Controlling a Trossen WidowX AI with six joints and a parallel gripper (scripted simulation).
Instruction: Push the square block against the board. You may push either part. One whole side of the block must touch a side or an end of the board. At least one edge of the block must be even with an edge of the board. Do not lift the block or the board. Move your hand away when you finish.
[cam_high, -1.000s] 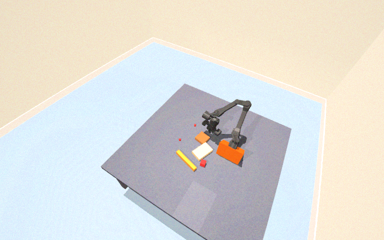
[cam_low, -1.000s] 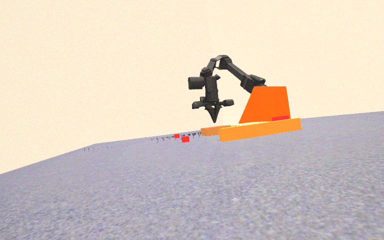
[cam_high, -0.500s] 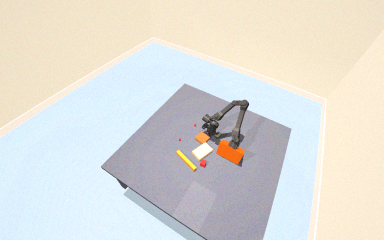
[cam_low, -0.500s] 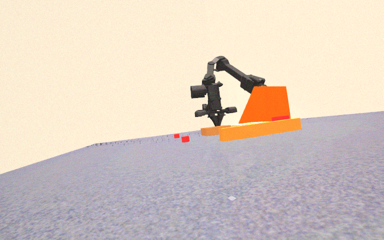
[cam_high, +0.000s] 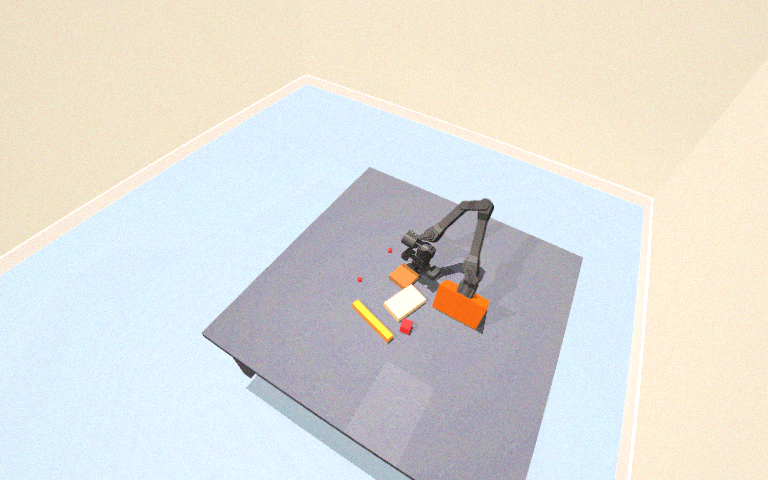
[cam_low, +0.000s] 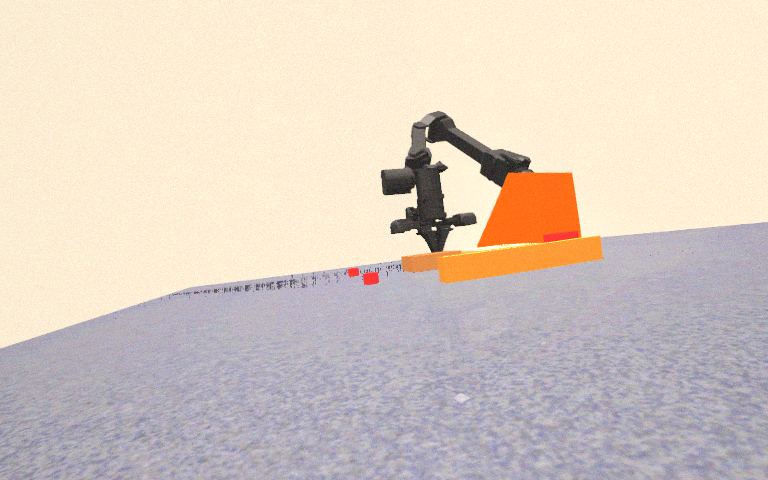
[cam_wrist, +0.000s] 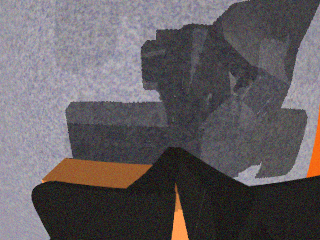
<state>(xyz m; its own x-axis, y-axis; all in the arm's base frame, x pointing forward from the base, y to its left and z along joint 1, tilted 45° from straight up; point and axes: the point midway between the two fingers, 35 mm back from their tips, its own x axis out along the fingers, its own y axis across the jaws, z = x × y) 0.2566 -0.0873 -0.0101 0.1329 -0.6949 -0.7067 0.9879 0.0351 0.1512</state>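
Note:
The square block (cam_high: 403, 274) (cam_low: 419, 263) (cam_wrist: 95, 173) is orange-brown and lies flat. The cream board (cam_high: 404, 302) lies flat beside it in the top view, with a narrow gap that looks smallest near one board corner. In the exterior view the board is mostly hidden behind a yellow bar. My gripper (cam_high: 417, 268) (cam_low: 436, 250) (cam_wrist: 174, 154) is shut and empty, pointing down, with its tips low by the block's side away from the board. Whether the tips touch the block cannot be told. The fingers hide part of the block in the wrist view.
The long yellow bar (cam_high: 372, 320) (cam_low: 521, 260) lies on the board's other side. A red cube (cam_high: 406, 326) sits near the board's end. Two small red cubes (cam_high: 390, 250) (cam_high: 359, 279) lie left of the block. A big orange box (cam_high: 460, 305) (cam_low: 535, 209) stands by the arm's base.

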